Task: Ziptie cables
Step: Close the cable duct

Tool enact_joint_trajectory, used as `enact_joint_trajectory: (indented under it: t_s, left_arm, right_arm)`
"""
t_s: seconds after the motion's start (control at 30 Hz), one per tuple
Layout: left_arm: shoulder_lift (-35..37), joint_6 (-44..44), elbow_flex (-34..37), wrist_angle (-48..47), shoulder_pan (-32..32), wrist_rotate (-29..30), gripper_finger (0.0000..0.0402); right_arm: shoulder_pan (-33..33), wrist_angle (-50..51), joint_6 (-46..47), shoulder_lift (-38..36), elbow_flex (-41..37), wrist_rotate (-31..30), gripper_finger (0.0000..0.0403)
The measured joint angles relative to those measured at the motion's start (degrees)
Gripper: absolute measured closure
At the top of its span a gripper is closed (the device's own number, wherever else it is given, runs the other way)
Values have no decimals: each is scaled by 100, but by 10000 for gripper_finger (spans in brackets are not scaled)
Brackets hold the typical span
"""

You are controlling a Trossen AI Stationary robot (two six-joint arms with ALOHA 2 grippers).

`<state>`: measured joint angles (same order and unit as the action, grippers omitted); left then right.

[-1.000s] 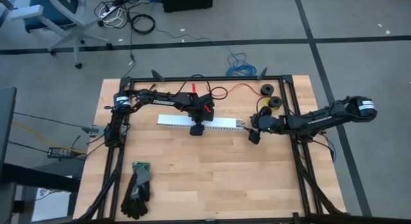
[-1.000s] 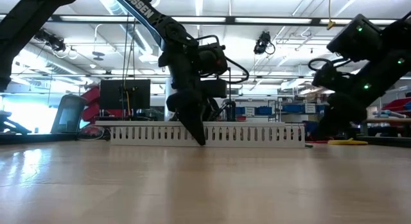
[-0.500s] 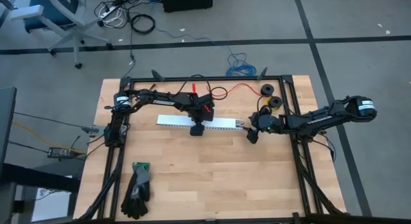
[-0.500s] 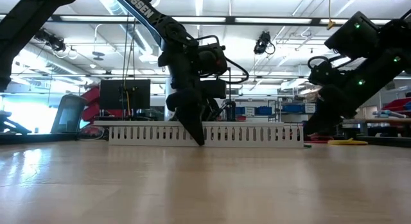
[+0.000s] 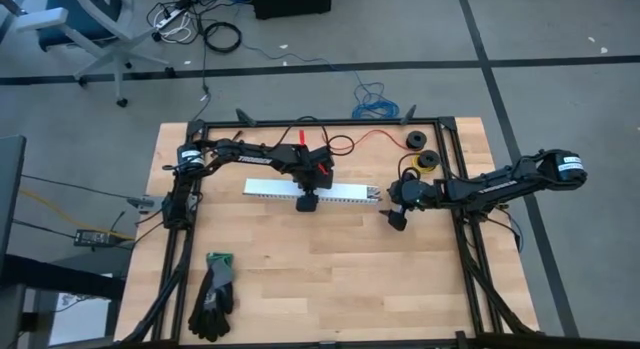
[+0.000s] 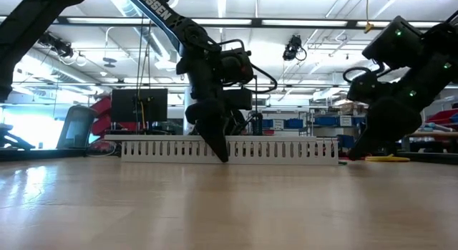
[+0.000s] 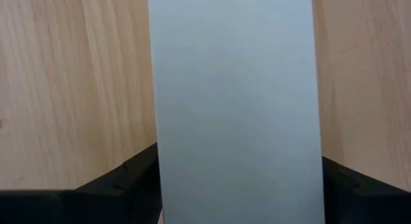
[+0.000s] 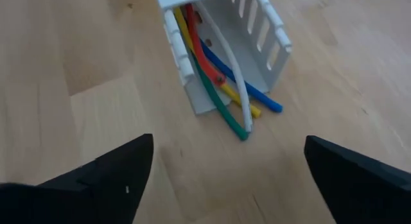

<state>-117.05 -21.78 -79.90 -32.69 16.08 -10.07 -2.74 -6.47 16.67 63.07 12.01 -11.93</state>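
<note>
At the white channel mouth, your cables look light and floppy; pinch their protruding ends. Right gripper gapes there empty; left gripper probably clamps the channel's middle.

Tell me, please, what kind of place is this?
Probably a robotics lab or workshop: a wooden table in a dark metal frame, an office chair on the grey floor, and shelves with blue bins behind.
</note>
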Motion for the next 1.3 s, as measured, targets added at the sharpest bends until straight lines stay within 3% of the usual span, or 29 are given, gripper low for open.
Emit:
enact_joint_trajectory:
  t_s: [0.2, 0.47, 0.8, 0.93, 1.3]
  left_arm:
    - [2, 29, -2, 82, 0, -2, 124]
    - [1, 76, -2, 136, -1, -4, 124]
    - [2, -34, -2, 162, -2, -7, 124]
    - [2, -42, -2, 173, -2, -7, 124]
    - [2, -61, -2, 252, -2, -7, 124]
  right_arm:
    - [0, -175, -482, 0, 0, 16, 17]
    - [-13, -296, -252, -1, 0, -15, 26]
    - [-28, -754, -1444, 23, 0, -535, 27]
    - [-149, -1163, -1482, 199, 0, -146, 27]
    - [-271, -2201, -1489, 1254, 2, 110, 31]
